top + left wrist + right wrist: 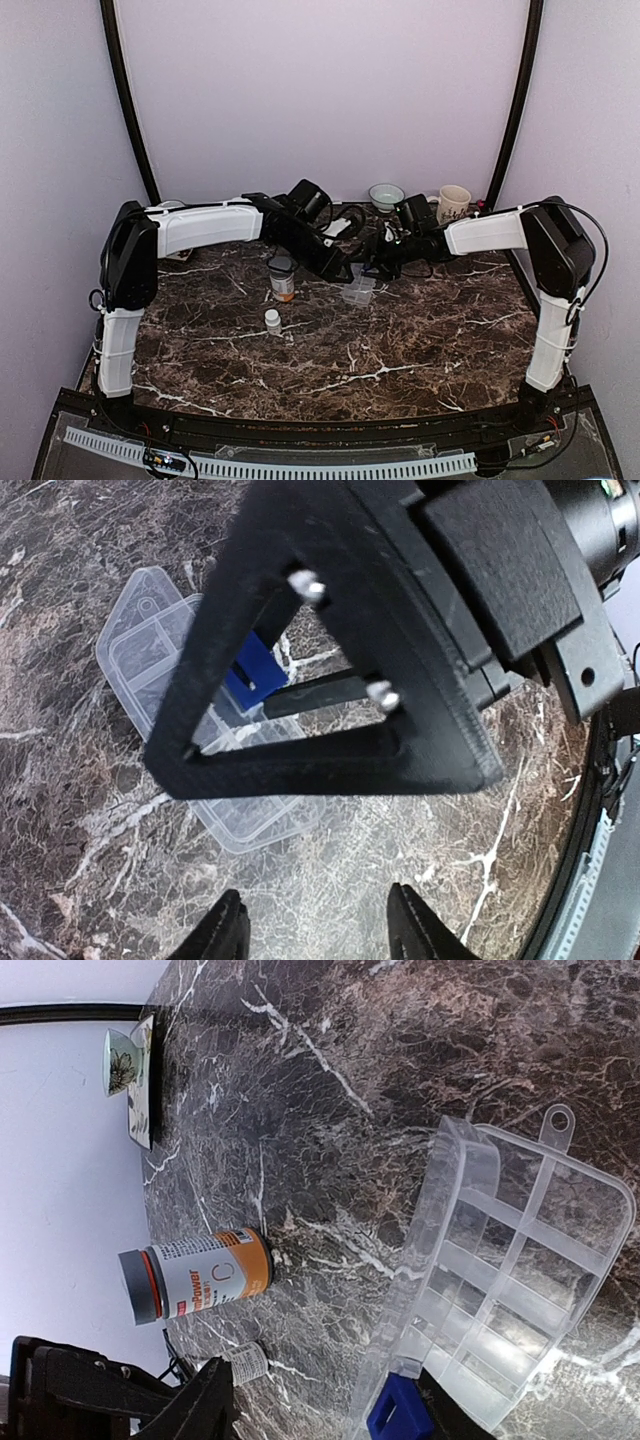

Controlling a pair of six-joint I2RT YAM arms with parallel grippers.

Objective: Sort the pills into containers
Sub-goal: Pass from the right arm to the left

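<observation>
The clear organiser box lies on the marble table at mid-back. In the right wrist view its compartments look empty and its lid stands up, open. I see no pills. My right gripper is open, its fingers either side of the lid's edge, the blue-padded fingertip on the compartment side. It also shows in the top view. My left gripper is open and empty, above bare marble beside the box. It hovers left of the box in the top view.
An amber bottle with grey cap and a tiny white bottle stand left of the box. Both show in the right wrist view, amber and white. A bowl and a mug stand at the back edge.
</observation>
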